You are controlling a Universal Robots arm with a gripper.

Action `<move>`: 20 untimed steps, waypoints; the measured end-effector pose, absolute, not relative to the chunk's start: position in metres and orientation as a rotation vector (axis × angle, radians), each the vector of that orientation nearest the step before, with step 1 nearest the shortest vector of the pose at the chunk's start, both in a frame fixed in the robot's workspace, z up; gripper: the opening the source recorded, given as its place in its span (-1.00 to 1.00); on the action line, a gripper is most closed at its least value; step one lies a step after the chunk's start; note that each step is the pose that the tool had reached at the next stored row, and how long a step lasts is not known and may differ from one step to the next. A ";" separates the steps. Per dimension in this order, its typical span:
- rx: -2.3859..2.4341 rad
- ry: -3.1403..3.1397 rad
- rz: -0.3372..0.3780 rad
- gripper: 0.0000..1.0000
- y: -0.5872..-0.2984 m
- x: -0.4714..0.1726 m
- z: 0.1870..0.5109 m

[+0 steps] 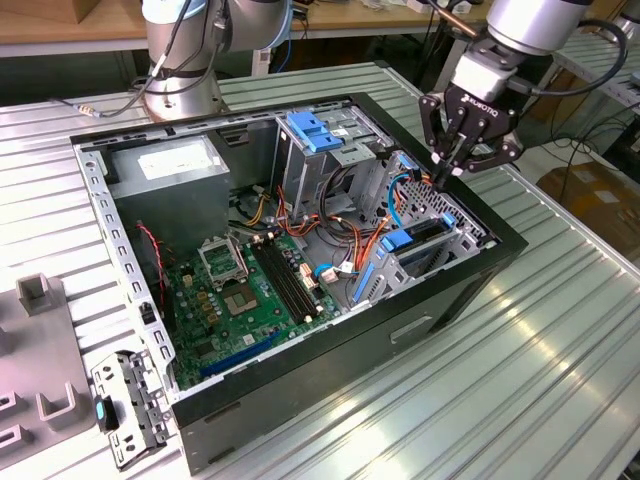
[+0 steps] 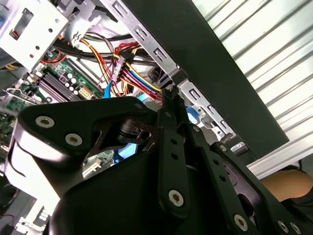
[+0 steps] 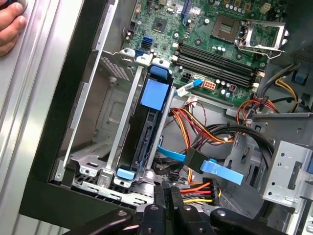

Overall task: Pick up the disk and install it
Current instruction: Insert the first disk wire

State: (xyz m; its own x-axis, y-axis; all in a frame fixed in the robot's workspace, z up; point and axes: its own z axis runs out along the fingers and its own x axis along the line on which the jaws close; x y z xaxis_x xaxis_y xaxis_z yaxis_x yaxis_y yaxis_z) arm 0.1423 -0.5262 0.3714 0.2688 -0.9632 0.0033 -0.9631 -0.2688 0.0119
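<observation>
Closed end effector [image 1: 447,172] is at cable connector beside seated disk [image 3: 146,132].

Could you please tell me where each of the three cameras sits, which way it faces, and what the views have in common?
Exterior view: off the arm, above the table, looking down at the open computer case; arm and gripper show.
First wrist view: on the wrist, facing into the case at the disk standing in its bay; gripper links and a person's hand show.
Second wrist view: on the wrist, looking past the gripper at the cables.
Shared: all three show the motherboard.
</observation>
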 end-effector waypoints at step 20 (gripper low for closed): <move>2.458 -1.939 -0.008 -0.67 -0.528 0.124 0.370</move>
State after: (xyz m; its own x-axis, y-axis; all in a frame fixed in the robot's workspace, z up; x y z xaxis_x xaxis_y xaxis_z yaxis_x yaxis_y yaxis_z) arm 0.1240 -0.5278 0.3700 0.2329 -0.9725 0.0031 -0.9725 -0.2328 0.0119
